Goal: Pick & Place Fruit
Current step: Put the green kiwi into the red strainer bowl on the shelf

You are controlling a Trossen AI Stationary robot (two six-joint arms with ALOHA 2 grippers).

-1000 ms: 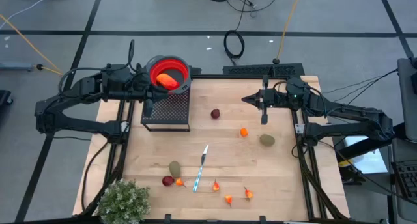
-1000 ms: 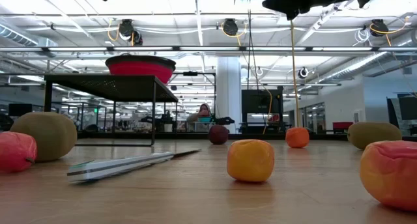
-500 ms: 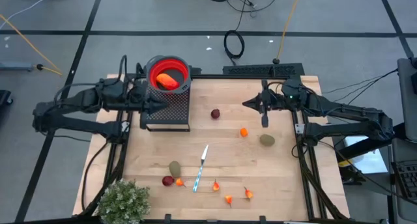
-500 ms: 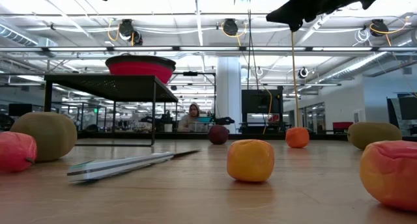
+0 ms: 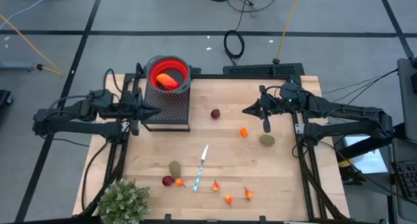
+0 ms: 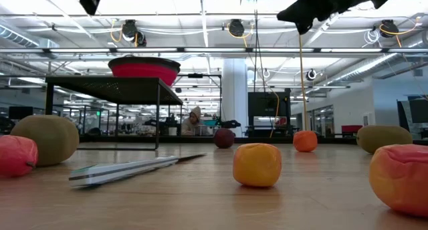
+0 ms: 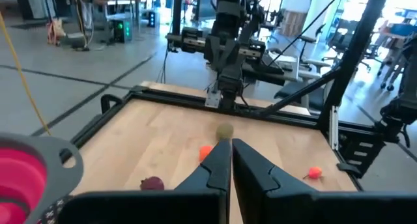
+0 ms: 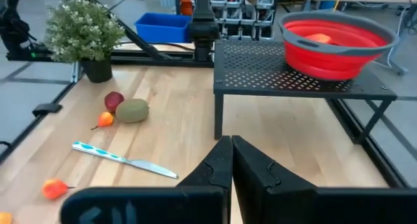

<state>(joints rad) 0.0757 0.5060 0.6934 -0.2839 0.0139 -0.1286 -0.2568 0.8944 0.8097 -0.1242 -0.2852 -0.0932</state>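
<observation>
From above: elongated orange-red fruit (image 5: 165, 80) seen inside red collapsible bowl (image 5: 184, 66) on black perforated metal stand (image 5: 171, 109); left gripper (image 5: 154, 110) beside stand, jaws together, empty | Right wrist: right gripper (image 8: 231, 159) fingers pressed shut, nothing held, above wooden table (image 8: 182, 126)

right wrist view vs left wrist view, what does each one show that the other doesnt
Only the right wrist view: the bushy grey-green potted plant, the white-and-teal knife, the dark-red ball with the olive-brown oval, and an orange fruit in the bowl.
Only the left wrist view: the right arm's gripper, shut, above the table's far edge, and a dark-red ball.
Both: the red collapsible bowl, the wooden table, each arm's own shut fingers.
</observation>
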